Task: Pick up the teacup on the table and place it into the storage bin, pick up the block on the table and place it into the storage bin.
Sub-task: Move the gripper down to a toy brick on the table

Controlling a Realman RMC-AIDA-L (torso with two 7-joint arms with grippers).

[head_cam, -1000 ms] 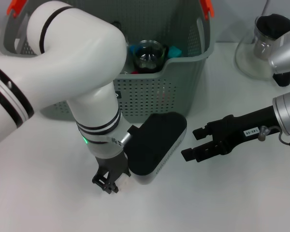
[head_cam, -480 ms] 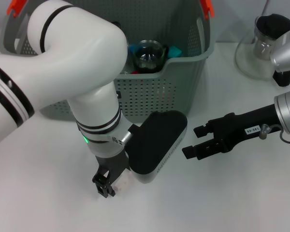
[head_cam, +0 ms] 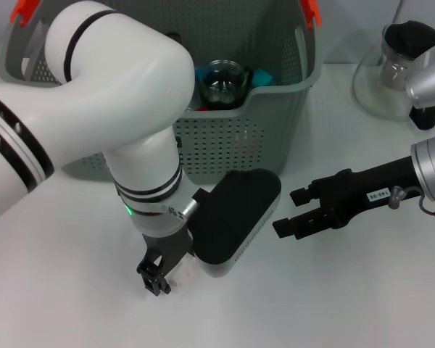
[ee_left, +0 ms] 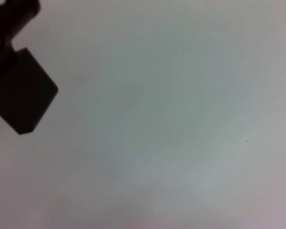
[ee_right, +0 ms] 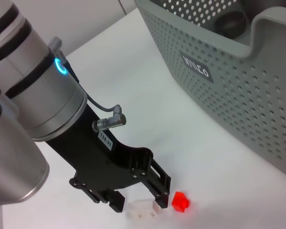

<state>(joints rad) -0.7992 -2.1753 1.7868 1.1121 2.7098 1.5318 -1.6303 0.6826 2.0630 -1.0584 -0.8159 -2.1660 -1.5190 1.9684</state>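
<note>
A small white block (ee_right: 142, 210) lies on the white table, with a red block (ee_right: 180, 201) just beside it. My left gripper (head_cam: 156, 279) points straight down at the table in front of the storage bin (head_cam: 275, 123). In the right wrist view the left gripper (ee_right: 138, 200) is open, its dark fingers (ee_right: 117, 205) standing on either side of the white block. The glass teacup (head_cam: 221, 83) sits inside the bin. My right gripper (head_cam: 296, 214) hovers open and empty to the right of the left wrist.
The bin's perforated wall with its label (ee_right: 196, 67) stands close behind the blocks. A blue item (head_cam: 261, 75) lies in the bin beside the cup. A clear vessel with a black top (head_cam: 395, 65) stands at the back right.
My left gripper has stayed just above the table. The right gripper has stayed almost where it was.
</note>
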